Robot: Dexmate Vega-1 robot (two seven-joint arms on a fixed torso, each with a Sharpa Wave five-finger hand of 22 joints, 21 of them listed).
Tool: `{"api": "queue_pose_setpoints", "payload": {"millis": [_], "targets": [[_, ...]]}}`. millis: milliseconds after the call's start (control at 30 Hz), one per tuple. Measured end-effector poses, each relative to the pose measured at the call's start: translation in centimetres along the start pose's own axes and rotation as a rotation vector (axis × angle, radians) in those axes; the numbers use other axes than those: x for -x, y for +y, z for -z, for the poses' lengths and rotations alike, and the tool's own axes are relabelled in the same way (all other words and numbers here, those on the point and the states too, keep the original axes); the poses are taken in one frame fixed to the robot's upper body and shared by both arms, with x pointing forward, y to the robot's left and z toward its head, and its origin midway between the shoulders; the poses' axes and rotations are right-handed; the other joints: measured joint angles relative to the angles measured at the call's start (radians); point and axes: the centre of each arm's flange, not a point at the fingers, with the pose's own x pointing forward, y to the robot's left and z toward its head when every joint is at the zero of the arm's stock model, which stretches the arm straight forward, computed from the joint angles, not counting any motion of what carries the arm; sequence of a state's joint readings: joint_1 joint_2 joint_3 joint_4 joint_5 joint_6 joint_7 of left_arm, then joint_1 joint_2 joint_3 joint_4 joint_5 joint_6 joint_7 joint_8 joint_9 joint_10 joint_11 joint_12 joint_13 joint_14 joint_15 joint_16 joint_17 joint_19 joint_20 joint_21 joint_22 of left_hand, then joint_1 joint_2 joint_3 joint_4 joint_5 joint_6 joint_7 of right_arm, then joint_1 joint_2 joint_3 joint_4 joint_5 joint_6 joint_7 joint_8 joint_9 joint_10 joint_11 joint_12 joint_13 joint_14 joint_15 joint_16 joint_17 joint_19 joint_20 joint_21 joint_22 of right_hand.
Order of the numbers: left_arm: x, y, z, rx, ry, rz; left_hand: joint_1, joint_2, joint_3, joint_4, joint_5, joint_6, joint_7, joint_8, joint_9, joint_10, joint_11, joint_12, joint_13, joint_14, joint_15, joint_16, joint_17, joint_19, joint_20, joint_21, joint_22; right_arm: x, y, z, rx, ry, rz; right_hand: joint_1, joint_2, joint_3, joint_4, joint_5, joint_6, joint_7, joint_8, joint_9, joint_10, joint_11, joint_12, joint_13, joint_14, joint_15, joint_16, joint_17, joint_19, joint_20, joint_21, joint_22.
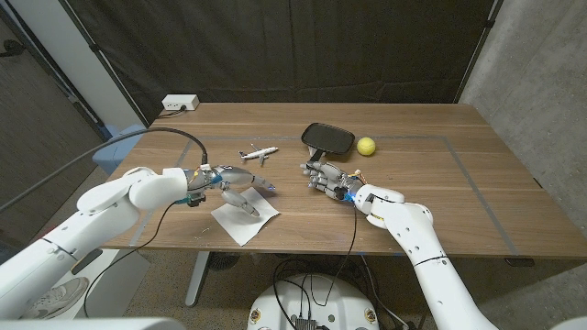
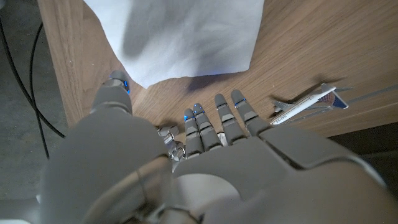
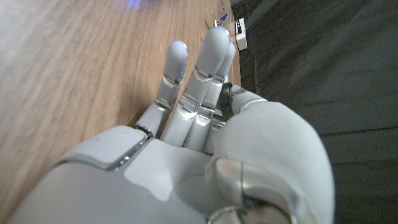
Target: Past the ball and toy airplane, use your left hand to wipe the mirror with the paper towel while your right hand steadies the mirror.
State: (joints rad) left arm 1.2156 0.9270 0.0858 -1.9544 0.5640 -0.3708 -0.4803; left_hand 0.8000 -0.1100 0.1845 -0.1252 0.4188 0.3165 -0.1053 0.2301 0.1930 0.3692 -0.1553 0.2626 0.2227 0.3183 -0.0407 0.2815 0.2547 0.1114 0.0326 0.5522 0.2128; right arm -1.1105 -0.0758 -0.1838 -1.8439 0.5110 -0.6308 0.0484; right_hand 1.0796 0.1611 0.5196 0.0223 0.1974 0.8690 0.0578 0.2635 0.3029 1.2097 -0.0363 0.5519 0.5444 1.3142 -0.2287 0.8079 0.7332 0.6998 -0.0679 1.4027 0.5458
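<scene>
The black hand mirror (image 1: 327,137) is held up over the middle of the wooden table (image 1: 440,192), with a yellow ball (image 1: 366,146) just to its right and a white toy airplane (image 1: 259,153) to its left. A white paper towel (image 1: 244,220) lies near the front edge. My left hand (image 1: 240,188) hovers over the towel's far side with fingers stretched out, holding nothing. In the left wrist view the towel (image 2: 186,37) and airplane (image 2: 308,104) lie beyond the left hand (image 2: 205,162). My right hand (image 1: 328,179) is closed on the mirror's handle.
A white power strip (image 1: 180,104) sits at the table's far left corner, also visible as a power strip (image 3: 239,31) in the right wrist view. A black cable (image 1: 174,137) arcs over my left arm. Dark curtains hang behind the table.
</scene>
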Motion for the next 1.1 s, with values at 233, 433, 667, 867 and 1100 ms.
{"api": "queue_pose_setpoints", "payload": {"millis": [233, 433, 667, 867, 1100], "targets": [[1.0, 0.4, -2.0, -0.148, 0.030, -0.059, 0.000, 0.000, -0.027, 0.011, 0.010, 0.043, -0.016, 0.004, 0.005, 0.032, 0.015, 0.034, 0.030, 0.043, -0.002, 0.035, 0.055, 0.017, 0.039, 0.025, 0.021, 0.4, -0.2, -0.1, 0.026, -0.019, 0.026, 0.000, 0.000, -0.012, -0.004, 0.007, 0.000, 0.000, 0.002, 0.024, 0.000, 0.000, 0.019, 0.036, -0.004, 0.004, 0.006, 0.011, 0.000, 0.000, 0.015, -0.011], [2.0, -0.4, -3.6, -0.264, 0.076, -0.124, 0.000, 0.000, -0.054, 0.014, 0.014, 0.095, -0.020, 0.027, 0.010, 0.046, 0.016, 0.057, 0.052, 0.066, 0.000, 0.056, 0.091, 0.029, 0.052, 0.053, 0.038, 0.6, -0.3, -0.1, 0.041, -0.033, 0.032, 0.005, -0.005, -0.018, -0.010, 0.007, 0.001, 0.001, 0.007, 0.037, 0.003, 0.000, 0.032, 0.055, -0.004, 0.004, 0.006, 0.010, 0.000, 0.000, 0.025, -0.018], [2.6, -1.8, -4.6, -0.407, 0.142, -0.132, 0.014, -0.014, -0.077, 0.016, 0.014, 0.051, -0.028, 0.013, 0.020, 0.002, 0.033, 0.066, 0.084, 0.055, -0.003, 0.063, 0.145, 0.029, 0.070, 0.082, 0.067, 0.6, -0.1, -0.2, 0.048, -0.039, 0.030, 0.005, -0.005, -0.022, -0.006, 0.007, 0.001, 0.001, 0.007, 0.051, 0.003, 0.000, 0.036, 0.064, -0.004, 0.004, 0.006, 0.010, 0.000, 0.000, 0.033, -0.026], [2.9, -2.9, -5.1, -0.470, 0.179, -0.109, 0.032, 0.001, -0.078, 0.015, 0.014, 0.051, -0.031, 0.013, 0.026, -0.018, 0.028, 0.066, 0.096, 0.044, 0.000, 0.059, 0.168, 0.018, 0.062, 0.094, 0.080, 0.6, -0.1, -0.3, 0.052, -0.041, 0.029, 0.005, -0.005, -0.029, -0.010, 0.015, 0.001, 0.001, 0.007, 0.064, 0.003, -0.001, 0.036, 0.062, -0.004, 0.005, 0.006, 0.008, 0.000, 0.000, 0.041, -0.036], [2.9, -3.7, -5.1, -0.510, 0.207, -0.087, 0.064, 0.014, -0.085, 0.008, 0.014, 0.082, -0.032, 0.032, 0.031, 0.022, 0.016, 0.093, 0.112, 0.069, -0.002, 0.070, 0.195, 0.043, 0.049, 0.130, 0.096, 0.8, 0.1, -0.3, 0.057, -0.043, 0.026, 0.005, -0.005, -0.032, -0.007, 0.015, 0.001, 0.001, 0.007, 0.080, 0.005, -0.002, 0.036, 0.068, -0.002, 0.006, 0.006, 0.008, 0.000, 0.000, 0.048, -0.049]]}}
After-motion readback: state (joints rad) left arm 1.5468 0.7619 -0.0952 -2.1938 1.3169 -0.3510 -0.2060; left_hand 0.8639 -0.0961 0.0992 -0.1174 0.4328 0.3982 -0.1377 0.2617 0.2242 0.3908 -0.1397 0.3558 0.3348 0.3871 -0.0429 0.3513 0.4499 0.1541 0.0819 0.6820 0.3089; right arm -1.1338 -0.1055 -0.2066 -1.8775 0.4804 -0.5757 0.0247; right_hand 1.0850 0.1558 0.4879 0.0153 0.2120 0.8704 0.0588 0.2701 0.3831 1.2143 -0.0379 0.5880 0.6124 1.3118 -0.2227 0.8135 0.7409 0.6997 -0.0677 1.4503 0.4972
